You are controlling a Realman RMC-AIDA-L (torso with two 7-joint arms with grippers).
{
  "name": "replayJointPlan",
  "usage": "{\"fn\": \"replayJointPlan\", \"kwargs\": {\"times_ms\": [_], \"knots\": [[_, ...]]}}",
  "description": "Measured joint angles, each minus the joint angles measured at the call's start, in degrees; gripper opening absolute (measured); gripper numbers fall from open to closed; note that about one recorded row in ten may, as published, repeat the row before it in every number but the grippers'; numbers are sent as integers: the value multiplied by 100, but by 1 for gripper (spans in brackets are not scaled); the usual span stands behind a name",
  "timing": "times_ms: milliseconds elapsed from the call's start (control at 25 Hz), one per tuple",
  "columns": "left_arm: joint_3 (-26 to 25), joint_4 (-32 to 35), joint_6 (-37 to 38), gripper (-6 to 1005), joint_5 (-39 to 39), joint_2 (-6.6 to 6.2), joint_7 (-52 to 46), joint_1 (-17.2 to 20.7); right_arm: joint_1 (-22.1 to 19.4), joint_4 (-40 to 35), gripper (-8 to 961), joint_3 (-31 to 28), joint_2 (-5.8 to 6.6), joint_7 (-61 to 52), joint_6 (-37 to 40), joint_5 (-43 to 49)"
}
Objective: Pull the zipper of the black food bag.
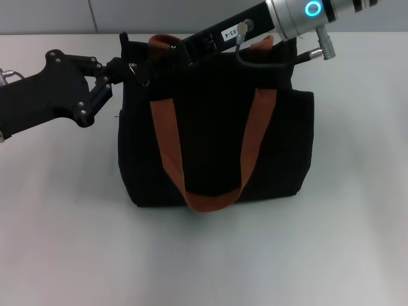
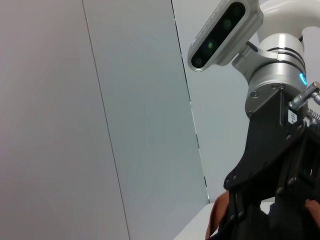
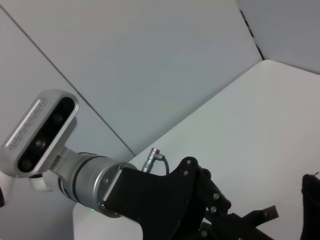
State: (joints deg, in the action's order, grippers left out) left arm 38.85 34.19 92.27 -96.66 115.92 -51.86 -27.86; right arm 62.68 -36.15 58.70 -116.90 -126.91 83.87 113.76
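Note:
The black food bag (image 1: 210, 140) stands upright mid-table, with orange-brown strap handles (image 1: 167, 140) hanging down its front. A small silver zipper pull (image 1: 136, 68) shows at the bag's top left corner. My left gripper (image 1: 120, 65) reaches in from the left and is shut on that top corner of the bag, right beside the pull. My right gripper (image 1: 167, 52) comes down from the upper right onto the bag's top edge, just right of the pull; its tip is lost against the black fabric. The right wrist view shows the left gripper (image 3: 260, 216) near the bag's edge (image 3: 312, 195).
The white table (image 1: 204, 261) surrounds the bag on all sides. A grey wall (image 1: 95, 16) runs behind it. The right arm's silver wrist with a blue ring light (image 1: 312, 9) and a cable (image 1: 268, 60) hang over the bag's top right.

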Motion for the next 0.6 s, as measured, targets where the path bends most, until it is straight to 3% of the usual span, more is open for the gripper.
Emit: {"fn": "replayJointPlan", "kwargs": {"times_ms": [600], "knots": [[0,1,21,31,32,0,-2,-16,61,-15,268,146,-61,-22,-101,-2]]}}
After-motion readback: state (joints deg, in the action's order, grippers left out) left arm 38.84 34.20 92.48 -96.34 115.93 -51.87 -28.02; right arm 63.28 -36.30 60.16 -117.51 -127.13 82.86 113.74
